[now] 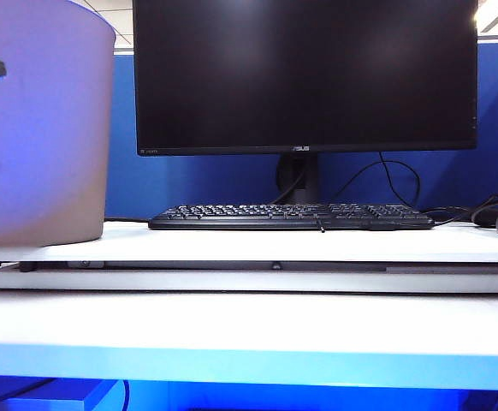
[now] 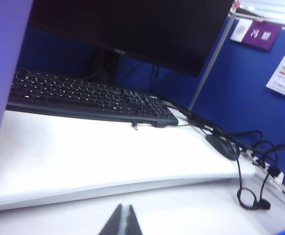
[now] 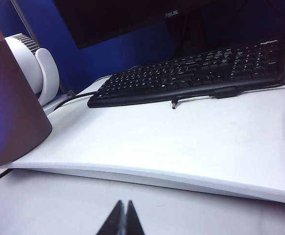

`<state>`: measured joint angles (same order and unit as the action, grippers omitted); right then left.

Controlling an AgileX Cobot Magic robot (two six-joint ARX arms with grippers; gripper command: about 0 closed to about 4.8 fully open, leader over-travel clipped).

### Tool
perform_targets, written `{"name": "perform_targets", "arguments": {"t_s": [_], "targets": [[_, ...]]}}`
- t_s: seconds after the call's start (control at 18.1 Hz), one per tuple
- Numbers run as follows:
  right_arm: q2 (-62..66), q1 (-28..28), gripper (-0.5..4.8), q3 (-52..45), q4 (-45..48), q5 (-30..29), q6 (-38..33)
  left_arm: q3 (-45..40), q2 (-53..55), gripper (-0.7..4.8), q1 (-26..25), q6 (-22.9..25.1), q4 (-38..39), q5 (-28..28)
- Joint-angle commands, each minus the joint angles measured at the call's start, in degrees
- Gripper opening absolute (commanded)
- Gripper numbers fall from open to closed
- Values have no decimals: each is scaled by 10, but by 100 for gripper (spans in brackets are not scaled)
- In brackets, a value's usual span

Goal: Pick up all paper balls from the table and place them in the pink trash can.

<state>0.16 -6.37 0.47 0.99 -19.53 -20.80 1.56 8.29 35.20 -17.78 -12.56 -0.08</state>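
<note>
Grippers were held well above the table: the left gripper [image 2: 122, 220] and the right gripper [image 3: 122, 218] each had fingers pressed together, pinching nothing. At the raised platform's [image 1: 232, 244] left end stood the pink trash can [image 1: 39, 128], beside the keyboard [image 1: 292, 216] along its back edge.

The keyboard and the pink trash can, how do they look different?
The keyboard is black, while the pink trash can looks purplish pink. The keyboard lies low and flat, covered in keys; the trash can stands tall with a smooth, plain wall. The keyboard sits under the monitor, the trash can off to the left. Both rest on the same raised white board. Both grippers, left gripper and right gripper, are shut and empty, above the white table in front of the board.
</note>
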Motion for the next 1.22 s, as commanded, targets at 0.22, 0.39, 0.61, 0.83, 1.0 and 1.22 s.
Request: {"name": "perform_targets", "arguments": {"t_s": [0.22,0.39,0.61,0.83,1.0,1.22], "targets": [[-1,0,-1,-2,9,-1,-2,-11,0,-5,0,-47,-15,1],[-1,0,-1,-2,9,-1,-2,-11,0,-5,0,-47,-14,3],[-1,0,-1,-2,9,-1,-2,-11,-5,-5,-1,150,19,-43],[-1,0,-1,-2,8,-1,-2,-12,-16,-5,-93,245,31,-89],[-1,0,-1,-2,8,-1,-2,-12,-26,-5,-203,229,45,-21],[-1,0,-1,-2,8,-1,-2,-12,-81,-5,-296,200,92,-13]]}}
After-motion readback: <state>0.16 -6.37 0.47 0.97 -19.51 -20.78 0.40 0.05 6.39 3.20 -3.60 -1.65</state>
